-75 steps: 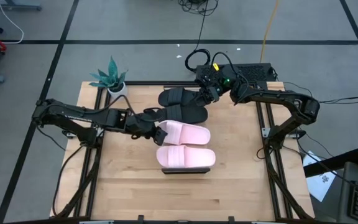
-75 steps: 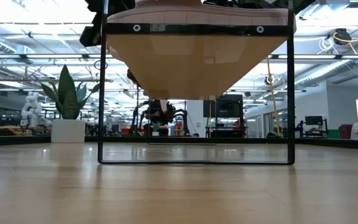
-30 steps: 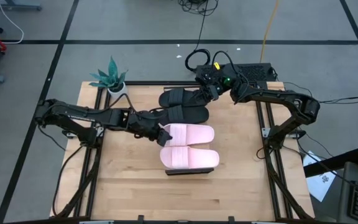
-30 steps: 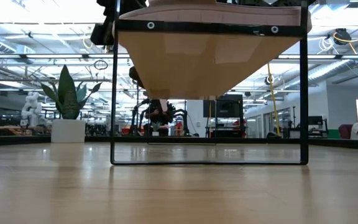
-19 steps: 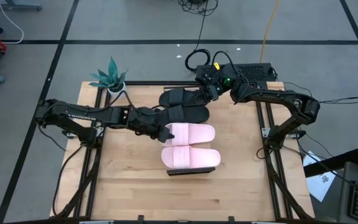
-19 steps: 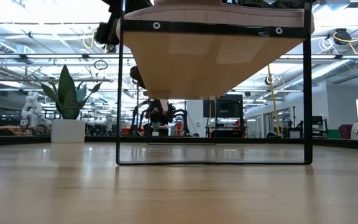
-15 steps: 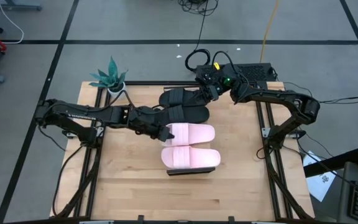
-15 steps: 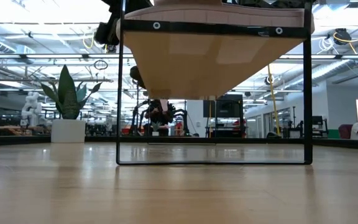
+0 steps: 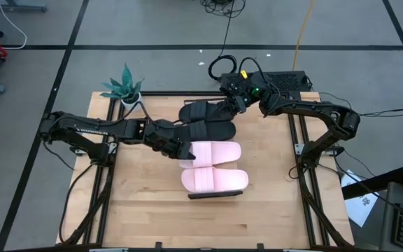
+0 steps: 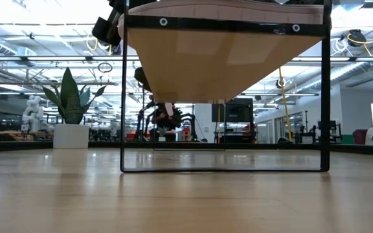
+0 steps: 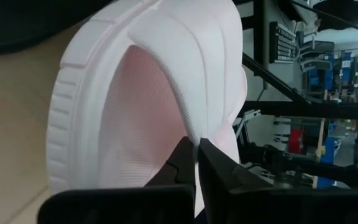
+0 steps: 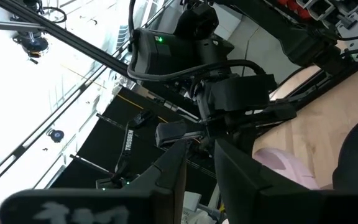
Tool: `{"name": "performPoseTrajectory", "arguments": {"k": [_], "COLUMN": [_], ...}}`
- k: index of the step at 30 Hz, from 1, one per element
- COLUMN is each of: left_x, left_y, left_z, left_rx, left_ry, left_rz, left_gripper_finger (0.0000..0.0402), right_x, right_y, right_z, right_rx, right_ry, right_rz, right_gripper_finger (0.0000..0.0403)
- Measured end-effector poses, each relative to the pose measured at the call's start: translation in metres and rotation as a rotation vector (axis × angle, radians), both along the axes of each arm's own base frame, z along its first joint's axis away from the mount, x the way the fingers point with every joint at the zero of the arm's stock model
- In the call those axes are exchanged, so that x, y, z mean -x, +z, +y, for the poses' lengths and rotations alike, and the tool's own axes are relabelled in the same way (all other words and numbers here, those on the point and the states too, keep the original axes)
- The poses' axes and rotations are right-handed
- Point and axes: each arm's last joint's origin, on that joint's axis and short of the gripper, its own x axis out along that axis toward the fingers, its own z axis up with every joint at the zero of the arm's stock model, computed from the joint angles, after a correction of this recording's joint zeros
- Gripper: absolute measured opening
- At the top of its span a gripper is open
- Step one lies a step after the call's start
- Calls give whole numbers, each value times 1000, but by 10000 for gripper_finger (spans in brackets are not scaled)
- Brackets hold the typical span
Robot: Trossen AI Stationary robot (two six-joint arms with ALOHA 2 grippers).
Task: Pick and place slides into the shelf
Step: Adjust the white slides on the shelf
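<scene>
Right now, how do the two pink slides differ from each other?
The far pink slide has the left gripper at its toe end, fingers shut on its strap edge; the near pink slide has no gripper on it. The far one lies next to a black slide, while the near one lies by the shelf's front edge. Both are pale pink, lie lengthwise side by side and rest on the shelf.

overhead, table-level, two close wrist views
</scene>
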Motion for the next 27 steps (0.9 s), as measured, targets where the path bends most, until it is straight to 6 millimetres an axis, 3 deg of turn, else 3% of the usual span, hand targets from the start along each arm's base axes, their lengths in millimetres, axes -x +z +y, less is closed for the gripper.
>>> {"name": "performPoseTrajectory", "arguments": {"k": [19, 27], "left_x": [3, -1], "left_y": [-11, -27], "left_z": [18, 18], "left_rx": [92, 170], "left_ry": [-4, -12], "left_rz": [56, -74], "left_gripper_finger": [0, 0], "right_x": [0, 0], "right_y": [0, 0], "right_z": [0, -1], "right_rx": [0, 0], "right_ry": [1, -2], "right_rz": [0, 0], "right_gripper_finger": [73, 73]}}
